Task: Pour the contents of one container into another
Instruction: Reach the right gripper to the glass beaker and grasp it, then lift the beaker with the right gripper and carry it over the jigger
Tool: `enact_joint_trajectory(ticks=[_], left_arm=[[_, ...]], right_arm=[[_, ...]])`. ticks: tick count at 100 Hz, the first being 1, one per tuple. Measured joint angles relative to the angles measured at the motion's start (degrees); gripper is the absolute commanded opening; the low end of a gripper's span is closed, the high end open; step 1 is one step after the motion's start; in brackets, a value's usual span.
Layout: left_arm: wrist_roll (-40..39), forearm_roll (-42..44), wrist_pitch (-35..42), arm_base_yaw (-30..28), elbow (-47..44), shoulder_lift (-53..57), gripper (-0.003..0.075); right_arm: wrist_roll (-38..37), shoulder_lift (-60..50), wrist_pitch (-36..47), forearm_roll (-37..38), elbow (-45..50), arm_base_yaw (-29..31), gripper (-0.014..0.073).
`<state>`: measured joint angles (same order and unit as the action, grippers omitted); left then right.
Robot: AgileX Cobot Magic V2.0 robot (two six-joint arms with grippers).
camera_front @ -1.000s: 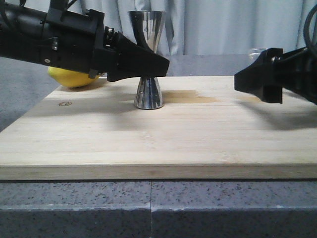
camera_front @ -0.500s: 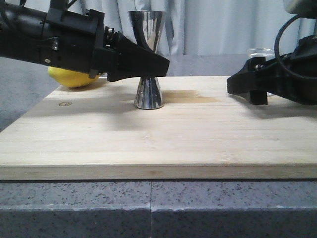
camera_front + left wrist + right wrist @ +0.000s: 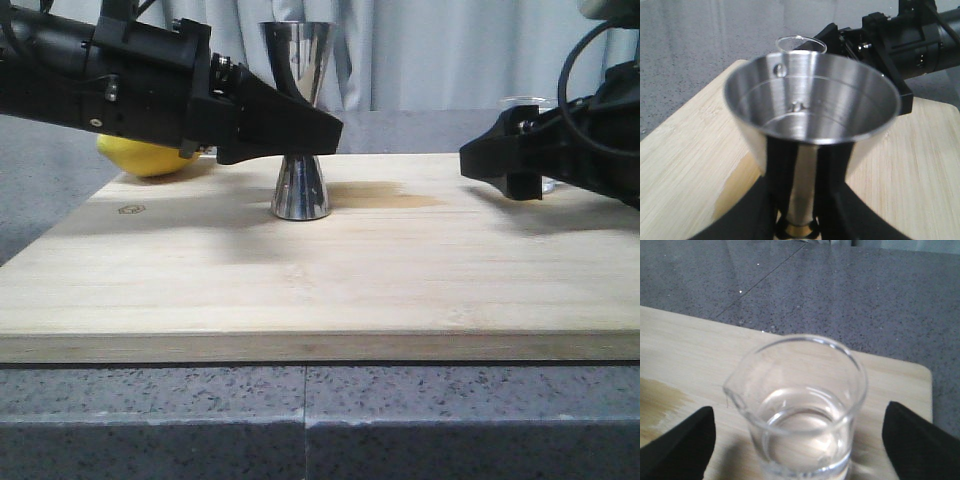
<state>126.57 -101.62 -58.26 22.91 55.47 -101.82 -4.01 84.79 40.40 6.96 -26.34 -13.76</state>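
The steel jigger (image 3: 299,186) stands upright on the wooden board (image 3: 320,290), left of centre. My left gripper (image 3: 322,131) is shut on its narrow waist; in the left wrist view the black fingers (image 3: 782,165) press either side of the stem below the jigger's (image 3: 810,100) open upper cup. The clear glass beaker (image 3: 800,405) stands at the board's far right, with what looks like a little clear liquid in it. My right gripper (image 3: 799,412) is open, one finger on each side of the beaker and apart from the glass. From the front the beaker's upper part and a bit of its lower body show behind my right gripper (image 3: 490,160).
A yellow lemon (image 3: 150,158) lies at the board's back left, behind my left arm. A darker wet patch (image 3: 385,193) marks the wood just right of the jigger. The board sits on a grey speckled counter (image 3: 300,420), with a curtain behind.
My right gripper has moved back, closing in on the beaker so that its fingers now flank it. The left gripper and jigger have stayed still.
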Motion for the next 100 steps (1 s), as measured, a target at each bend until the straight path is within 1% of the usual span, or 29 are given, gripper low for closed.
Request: enact_joint_trajectory(ticks=[6, 28, 55, 62, 73, 79, 92, 100], left_arm=[[0.00, 0.00, 0.00, 0.00, 0.00, 0.00, 0.0122], [0.00, 0.00, 0.00, 0.00, 0.00, 0.00, 0.0122], [0.00, 0.00, 0.00, 0.00, 0.00, 0.00, 0.0122], [0.00, 0.00, 0.00, 0.00, 0.00, 0.00, 0.0122], [0.00, 0.00, 0.00, 0.00, 0.00, 0.00, 0.0122], [0.00, 0.00, 0.00, 0.00, 0.00, 0.00, 0.0122], [0.00, 0.00, 0.00, 0.00, 0.00, 0.00, 0.0122], [0.00, 0.00, 0.00, 0.00, 0.00, 0.00, 0.0122]], right_arm=[[0.00, 0.10, -0.22, 0.00, -0.81, 0.00, 0.0610], [0.05, 1.48, -1.69, 0.18, -2.82, 0.00, 0.0546], [0.05, 2.88, -2.63, 0.40, -2.82, 0.00, 0.0534], [0.05, 3.00, -2.76, 0.58, -2.82, 0.00, 0.0482], [0.05, 3.00, -2.76, 0.78, -2.82, 0.00, 0.0357], [0.05, 3.00, -2.89, 0.79, -2.82, 0.00, 0.0315], [0.05, 3.00, -3.04, 0.79, -2.84, 0.00, 0.0268], [0.05, 3.00, -3.16, 0.91, -2.94, 0.00, 0.0267]])
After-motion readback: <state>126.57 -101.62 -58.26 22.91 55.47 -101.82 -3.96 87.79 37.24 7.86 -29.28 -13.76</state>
